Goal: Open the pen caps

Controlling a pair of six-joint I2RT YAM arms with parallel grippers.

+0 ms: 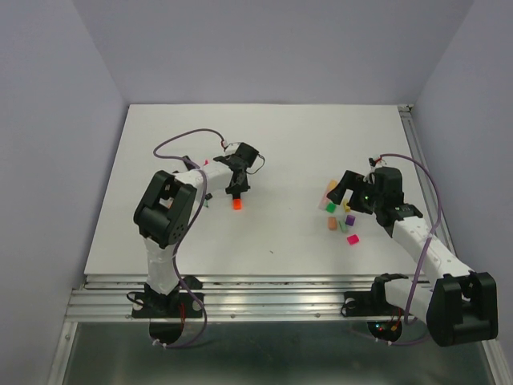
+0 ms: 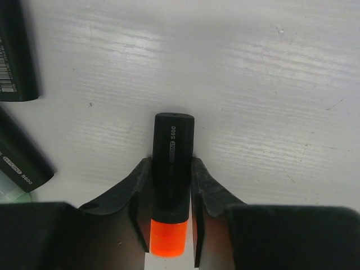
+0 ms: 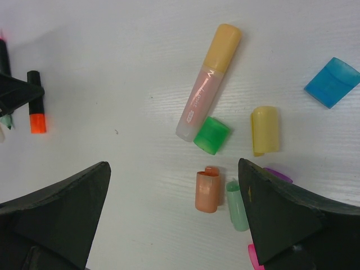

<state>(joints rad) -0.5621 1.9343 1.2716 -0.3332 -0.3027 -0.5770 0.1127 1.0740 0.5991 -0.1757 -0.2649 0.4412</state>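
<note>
- white table (image 1: 304,152), pale walls (image 1: 48,120) around.
- under wide-open right gripper (image 3: 173,166), arm reaching forward: loose peach cap (image 3: 206,191), green cap (image 3: 212,135), yellow cap (image 3: 264,129); purple cap (image 3: 278,175) half hidden behind its jaw, pink cap (image 3: 253,256) cut off at frame edge.
- farther left, left gripper (image 2: 170,163) angled down, clamped on black pen (image 2: 173,140); orange cap (image 2: 167,239) on, low between the jaws.

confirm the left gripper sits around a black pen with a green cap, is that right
No: the cap is orange, not green. The left gripper does sit around the black pen, as the left wrist view shows.
</note>
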